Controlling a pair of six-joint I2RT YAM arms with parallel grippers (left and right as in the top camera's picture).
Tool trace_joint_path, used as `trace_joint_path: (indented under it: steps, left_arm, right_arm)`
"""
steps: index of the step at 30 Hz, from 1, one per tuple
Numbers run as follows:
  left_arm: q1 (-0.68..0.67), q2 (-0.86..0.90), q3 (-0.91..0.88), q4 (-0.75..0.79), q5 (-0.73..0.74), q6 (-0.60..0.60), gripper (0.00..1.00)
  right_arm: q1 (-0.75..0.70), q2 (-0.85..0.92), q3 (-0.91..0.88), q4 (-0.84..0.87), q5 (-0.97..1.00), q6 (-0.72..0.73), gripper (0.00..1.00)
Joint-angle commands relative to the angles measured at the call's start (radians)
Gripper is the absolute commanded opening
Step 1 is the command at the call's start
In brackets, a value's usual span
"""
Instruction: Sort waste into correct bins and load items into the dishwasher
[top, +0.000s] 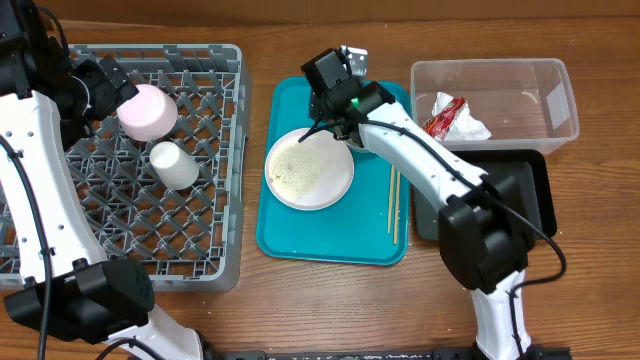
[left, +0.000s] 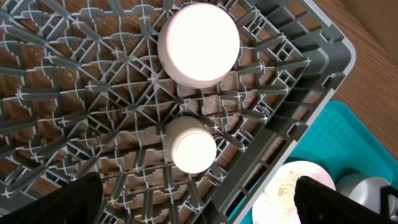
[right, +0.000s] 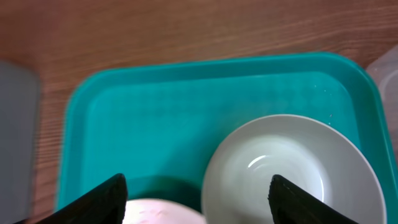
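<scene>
A grey dish rack (top: 200, 240) at the left holds an upturned pink bowl (top: 147, 110) and a white cup (top: 174, 165); both also show in the left wrist view, the bowl (left: 199, 42) and the cup (left: 191, 146). My left gripper (top: 105, 82) hovers over the rack, open and empty (left: 199, 183). A teal tray (top: 300, 235) holds a crumbed pink plate (top: 309, 168), wooden chopsticks (top: 394, 200) and a white bowl (right: 292, 168). My right gripper (top: 338, 98) is open and empty (right: 214, 202) above the bowl and the plate's edge.
A clear bin (top: 545, 95) at the back right holds a red and white wrapper (top: 455, 117). A black bin (top: 530, 200) stands in front of it, partly under the right arm. The table is wood.
</scene>
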Motion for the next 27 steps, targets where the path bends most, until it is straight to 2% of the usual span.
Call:
trace_joint_path:
  steps: [1, 4, 11, 27]
  left_arm:
    - [0.002, -0.013, 0.008, 0.001, -0.007, -0.014, 1.00]
    - [0.002, -0.013, 0.008, 0.001, -0.007, -0.014, 1.00]
    - [0.002, -0.013, 0.008, 0.001, -0.007, -0.014, 1.00]
    - [0.002, -0.013, 0.008, 0.001, -0.007, -0.014, 1.00]
  right_arm:
    - [-0.031, 0.077, 0.002, 0.023, 0.019, 0.005, 0.68]
    - [-0.042, 0.098, 0.002, 0.041, 0.019, 0.006, 0.59]
    - [-0.051, 0.103, 0.002, 0.057, 0.018, 0.018, 0.50]
    - [-0.030, 0.103, 0.002, 0.004, -0.082, 0.040, 0.47]
